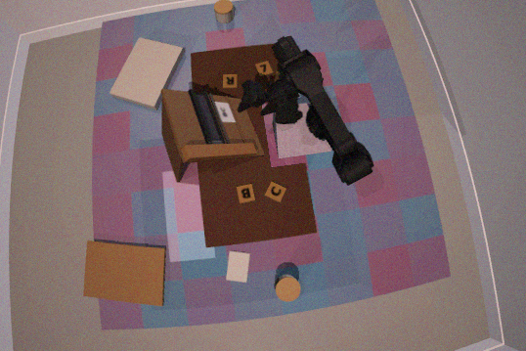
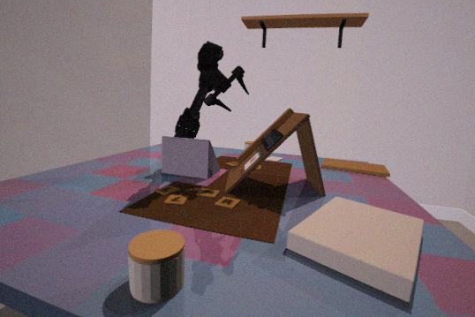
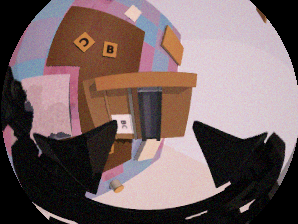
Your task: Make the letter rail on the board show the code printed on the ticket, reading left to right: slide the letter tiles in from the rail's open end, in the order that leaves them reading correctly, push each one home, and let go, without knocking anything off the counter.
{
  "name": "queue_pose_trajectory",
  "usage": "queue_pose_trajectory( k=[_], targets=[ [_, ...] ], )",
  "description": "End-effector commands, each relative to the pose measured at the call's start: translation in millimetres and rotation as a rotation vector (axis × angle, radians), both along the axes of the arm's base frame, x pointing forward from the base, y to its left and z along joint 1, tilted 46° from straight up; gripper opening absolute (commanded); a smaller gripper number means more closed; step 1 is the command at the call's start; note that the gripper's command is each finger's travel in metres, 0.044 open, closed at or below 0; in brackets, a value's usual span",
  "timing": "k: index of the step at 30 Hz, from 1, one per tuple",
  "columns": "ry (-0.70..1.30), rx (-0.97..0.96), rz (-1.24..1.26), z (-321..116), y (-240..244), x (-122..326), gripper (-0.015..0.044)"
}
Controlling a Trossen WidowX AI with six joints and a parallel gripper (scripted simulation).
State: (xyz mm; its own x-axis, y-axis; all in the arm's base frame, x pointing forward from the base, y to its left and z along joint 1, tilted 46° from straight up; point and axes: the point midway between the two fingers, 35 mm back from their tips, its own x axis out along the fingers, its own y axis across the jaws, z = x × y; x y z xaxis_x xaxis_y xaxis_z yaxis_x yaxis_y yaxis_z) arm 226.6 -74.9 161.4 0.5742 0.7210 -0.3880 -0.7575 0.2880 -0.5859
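Note:
The tilted brown board (image 1: 244, 134) (image 2: 289, 124) (image 3: 175, 112) bears a dark letter rail (image 1: 207, 117) (image 2: 272, 139) (image 3: 150, 112) with no tile visible in it. The white ticket (image 1: 225, 112) (image 2: 252, 160) (image 3: 123, 124) reads BC. Tile B (image 1: 245, 194) (image 3: 110, 49) and tile C (image 1: 276, 192) (image 3: 84, 42) lie flat on the dark mat. Tile R (image 1: 230, 81) (image 2: 228, 202) and tile L (image 1: 264, 68) (image 2: 175, 200) lie beyond the board's other side, with more tiles partly shaded or hidden. My gripper (image 1: 252, 111) (image 2: 239, 102) (image 3: 156, 124) is open and empty, raised above the board's ticket side.
An orange bar (image 1: 220, 152) (image 3: 147, 80) closes one rail end. A pale wedge (image 1: 298, 137) (image 2: 185, 157) stands by the arm. Around the mat are a cream block (image 1: 147, 72) (image 2: 358, 230), an orange slab (image 1: 125, 273), a small white card (image 1: 238, 267) and two lidded jars (image 1: 224, 11) (image 1: 287, 288).

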Motion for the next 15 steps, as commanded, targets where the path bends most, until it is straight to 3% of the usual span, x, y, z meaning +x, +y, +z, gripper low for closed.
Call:
queue_pose_trajectory(
  k=[1, 10, 15],
  targets=[
    [-0.014, -0.021, 0.015, 2, 1, -2, 0.0440],
    [-0.014, -0.021, 0.015, 1, -1, -1, 0.0440],
    [-0.015, -0.024, 0.015, -14, -27, 2, 0.0440]
  ],
)
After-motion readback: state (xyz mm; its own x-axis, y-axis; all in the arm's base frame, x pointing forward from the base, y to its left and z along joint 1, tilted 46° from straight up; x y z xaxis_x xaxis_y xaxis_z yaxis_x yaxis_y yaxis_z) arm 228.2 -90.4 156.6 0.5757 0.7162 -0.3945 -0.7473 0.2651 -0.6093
